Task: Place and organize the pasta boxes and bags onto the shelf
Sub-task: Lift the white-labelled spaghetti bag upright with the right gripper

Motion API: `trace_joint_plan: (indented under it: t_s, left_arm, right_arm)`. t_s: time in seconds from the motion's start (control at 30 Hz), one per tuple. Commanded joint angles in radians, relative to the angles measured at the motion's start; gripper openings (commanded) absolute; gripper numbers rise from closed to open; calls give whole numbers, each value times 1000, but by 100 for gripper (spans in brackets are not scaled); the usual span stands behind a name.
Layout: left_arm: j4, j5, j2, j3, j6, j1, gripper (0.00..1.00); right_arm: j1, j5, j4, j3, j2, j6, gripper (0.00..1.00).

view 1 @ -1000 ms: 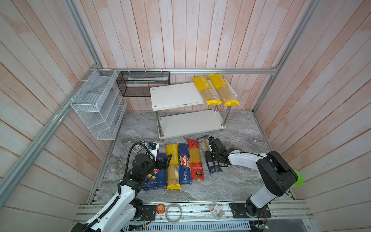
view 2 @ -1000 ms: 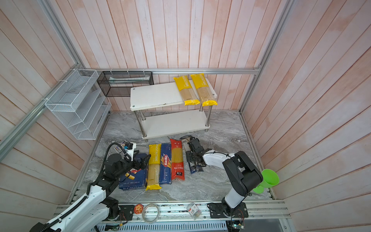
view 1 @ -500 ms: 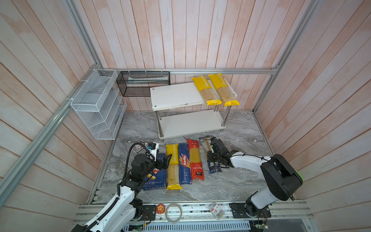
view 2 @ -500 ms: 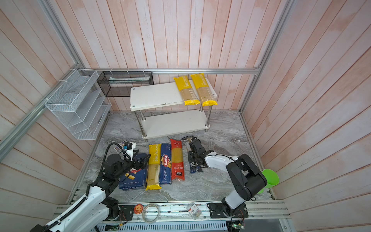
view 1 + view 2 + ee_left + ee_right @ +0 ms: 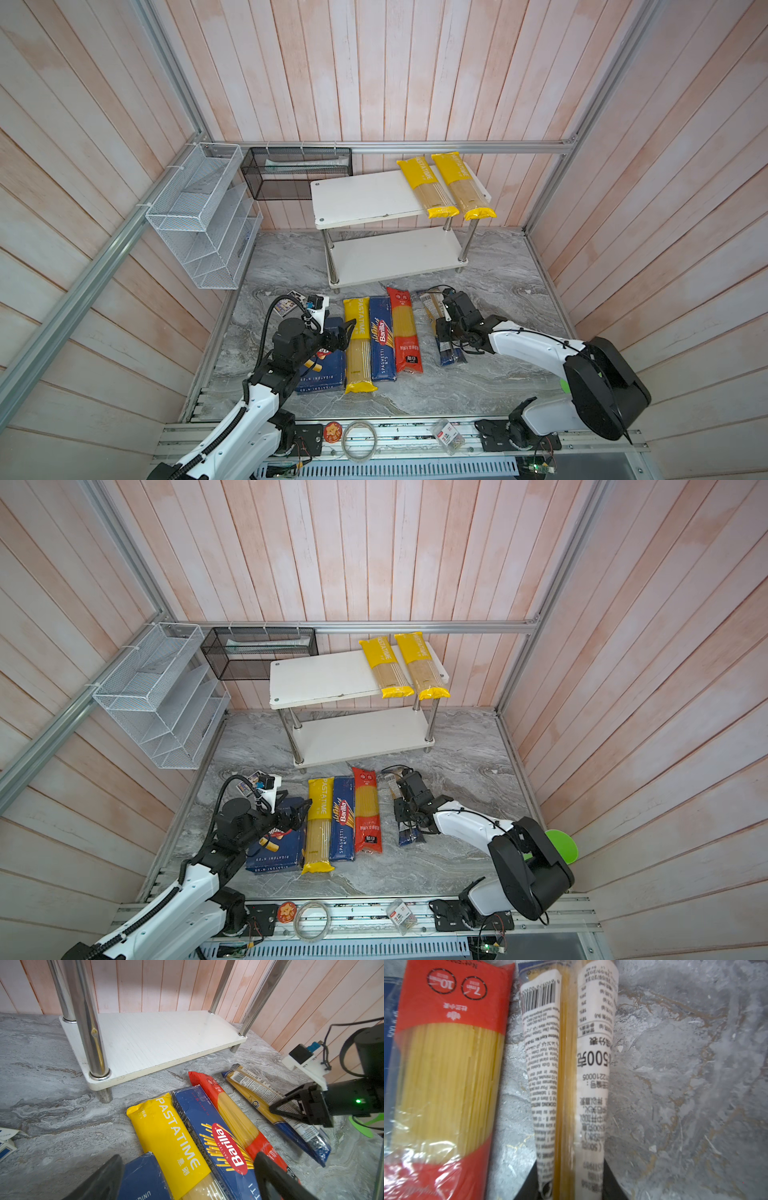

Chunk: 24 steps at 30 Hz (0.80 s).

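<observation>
So, here's what the next move hangs on. The long narrow dark-blue-and-clear spaghetti bag with the white label (image 5: 429,305) lies on the grey marble floor (image 5: 507,286) just in front of the low two-tier shelf of white boards on chrome posts (image 5: 365,199), near its right front foot. Its long axis points roughly at the shelf's front edge, slightly slanted.

The right gripper (image 5: 448,332) sits crosswise over the bag's middle with its jaws pinched onto the two long sides, so I'd call that a grasp. The shelf is dead ahead past the bag's barcode end. My guess is lift and carry it forward lengthwise, with no big turn needed.

The right arm is clearly the nearer one. The left gripper (image 5: 345,332) hangs spread wide and empty over the wide dark blue cardboard rigatoni box (image 5: 326,374), in front of the shelf's left end.

The right wrist view shows the black fingers (image 5: 612,1186) tight against both sides of the bag, but no shelf at all. Both top views show the shelf, with two yellow PASTATIME spaghetti bags (image 5: 428,187) across the right end of its top board and bare board beside them. The left wrist view shows the shelf's lower board with nothing on it.
</observation>
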Motion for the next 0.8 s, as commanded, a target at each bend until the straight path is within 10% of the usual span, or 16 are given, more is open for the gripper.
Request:
trace_joint_plan:
  t_s: [0.0,0.77]
  left_arm:
    - [3,-6,-1,21,15,-3,100]
    - [2,-7,0,21,14,-3,100]
  right_arm:
    - [9,-29,32,18,-101,7,18]
    - [163,57,-140,249,-357,-59,16]
